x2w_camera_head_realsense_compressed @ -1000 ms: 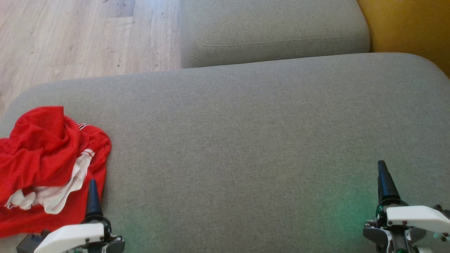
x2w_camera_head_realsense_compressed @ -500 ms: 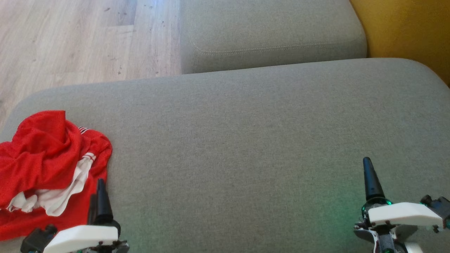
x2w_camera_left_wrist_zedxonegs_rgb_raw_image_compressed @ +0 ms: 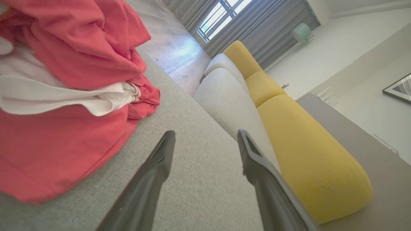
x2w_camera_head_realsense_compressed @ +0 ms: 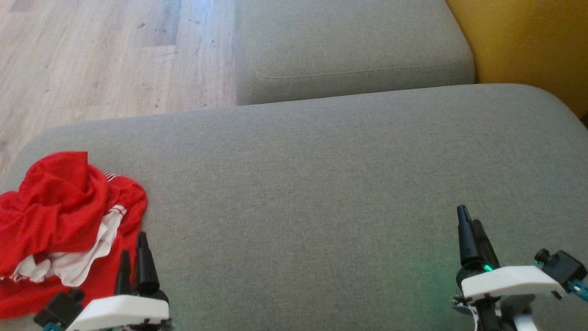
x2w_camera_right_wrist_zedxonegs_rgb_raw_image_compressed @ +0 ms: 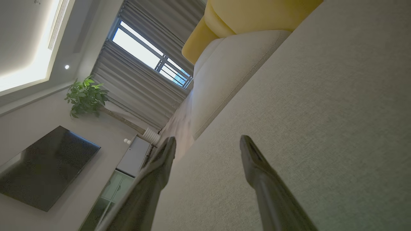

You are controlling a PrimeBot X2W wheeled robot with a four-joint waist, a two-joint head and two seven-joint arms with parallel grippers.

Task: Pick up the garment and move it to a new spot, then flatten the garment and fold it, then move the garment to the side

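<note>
Shows, from the head, a crumpled red-and-white cloth garment (x2w_camera_head_realsense_compressed: 59,220) at the left end of the grey fabric cushion (x2w_camera_head_realsense_compressed: 321,184), left gripper (x2w_camera_head_realsense_compressed: 133,246) just beside it, right gripper (x2w_camera_head_realsense_compressed: 469,217) well apart. From left wrist, then right, shows dark fingers (x2w_camera_left_wrist_zedxonegs_rgb_raw_image_compressed: 154,166) spread wide, empty.

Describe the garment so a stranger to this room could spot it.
Find the grey cushion before the robot and follow it to its left end, by the wood floor. The garment lies crumpled there, beside the left claw. It is bright red with white trim, unlike the plain grey around it.
</note>
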